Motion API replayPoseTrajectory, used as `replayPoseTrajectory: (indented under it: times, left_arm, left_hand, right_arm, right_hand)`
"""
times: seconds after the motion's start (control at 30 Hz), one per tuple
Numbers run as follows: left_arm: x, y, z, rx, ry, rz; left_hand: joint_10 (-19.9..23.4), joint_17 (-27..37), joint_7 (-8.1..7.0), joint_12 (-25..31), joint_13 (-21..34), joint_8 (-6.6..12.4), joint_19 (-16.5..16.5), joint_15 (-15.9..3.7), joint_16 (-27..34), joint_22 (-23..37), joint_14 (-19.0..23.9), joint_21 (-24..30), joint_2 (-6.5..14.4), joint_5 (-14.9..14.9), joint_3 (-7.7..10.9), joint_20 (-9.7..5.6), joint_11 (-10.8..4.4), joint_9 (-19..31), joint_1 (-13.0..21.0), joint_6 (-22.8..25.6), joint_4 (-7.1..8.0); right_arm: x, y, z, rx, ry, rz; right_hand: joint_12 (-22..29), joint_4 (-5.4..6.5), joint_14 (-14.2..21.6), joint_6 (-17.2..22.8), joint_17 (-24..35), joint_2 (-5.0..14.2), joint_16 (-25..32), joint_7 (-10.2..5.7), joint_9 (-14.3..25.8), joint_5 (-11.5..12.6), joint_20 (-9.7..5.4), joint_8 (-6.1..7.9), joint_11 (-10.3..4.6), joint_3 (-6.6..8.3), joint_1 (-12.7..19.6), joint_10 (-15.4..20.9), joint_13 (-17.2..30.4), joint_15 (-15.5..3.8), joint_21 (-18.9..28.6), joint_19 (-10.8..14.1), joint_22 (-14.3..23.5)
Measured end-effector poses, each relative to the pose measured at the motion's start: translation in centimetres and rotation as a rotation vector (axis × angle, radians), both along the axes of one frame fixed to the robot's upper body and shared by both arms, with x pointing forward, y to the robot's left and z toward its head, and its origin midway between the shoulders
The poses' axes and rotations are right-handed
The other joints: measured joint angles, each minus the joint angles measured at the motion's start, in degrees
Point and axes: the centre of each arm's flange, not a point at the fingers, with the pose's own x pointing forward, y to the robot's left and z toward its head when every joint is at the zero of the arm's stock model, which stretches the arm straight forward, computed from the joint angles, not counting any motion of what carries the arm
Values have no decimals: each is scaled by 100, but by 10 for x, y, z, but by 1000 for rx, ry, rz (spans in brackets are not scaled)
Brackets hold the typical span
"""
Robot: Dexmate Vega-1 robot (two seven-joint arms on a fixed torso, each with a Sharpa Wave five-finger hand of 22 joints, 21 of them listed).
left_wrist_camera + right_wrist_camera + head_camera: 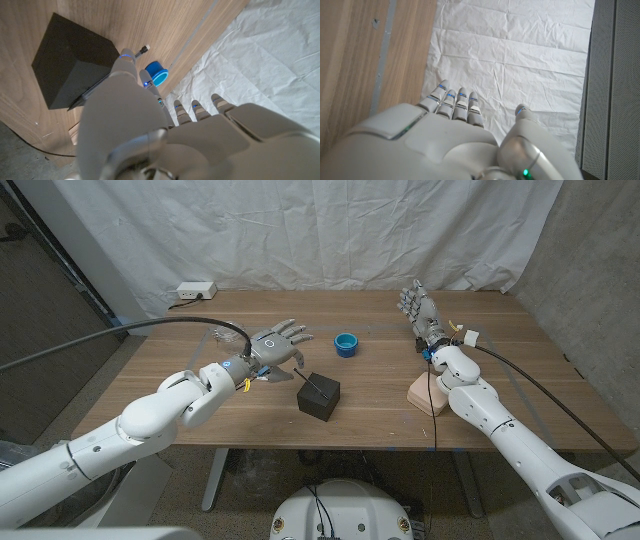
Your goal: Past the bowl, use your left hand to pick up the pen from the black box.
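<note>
hovering left of centre in the head view, the robot's white and grey left hand [277,345] has its fingers spread and holds nothing, just left of the matte black cube-shaped box [319,396] that sits a little below the middle of the frame. the thin dark pen [316,388] lies diagonally across the box's top face, and in the left wrist view the pen [102,83] runs from the box's lower edge up to a pale tip beside the thumb, partly hidden by the hand [150,135]. the small blue round bowl [346,344] stands just above and to the right of the box, near the frame's centre, apart from both. the pen looks slim and light, so the likely failure is a pinch that closes off its line and rolls it off the top face onto the brown wooden table [230,420]. fingers coming down hard on the box edge could shove or tip the box, carrying the pen away. a wide sweep toward the upper centre might knock the bowl. whether the pen's far end overhangs the box i cannot tell. the right hand [420,312] stands in the upper right with fingers apart, holding nothing, well clear of the work, above a pale peach block [424,393].
</note>
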Motion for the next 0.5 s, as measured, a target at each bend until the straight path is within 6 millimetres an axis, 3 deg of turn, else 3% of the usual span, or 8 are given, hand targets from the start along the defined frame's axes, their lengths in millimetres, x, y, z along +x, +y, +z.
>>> replayPoseTrajectory:
  times: [0.5]
  left_arm:
    - [10,-4,-6,-16,20,-27]
  left_hand:
    - [0,-1,0,0,-1,-44,9,-5,0,0,5,0,22,22,-17,-8,0,0,22,1,17]
  right_arm:
    - [4,0,-1,-4,9,1]
  right_hand:
    - [0,0,0,0,0,0,0,0,0,0,31,0,0,0,0,0,0,0,-44,31,0]
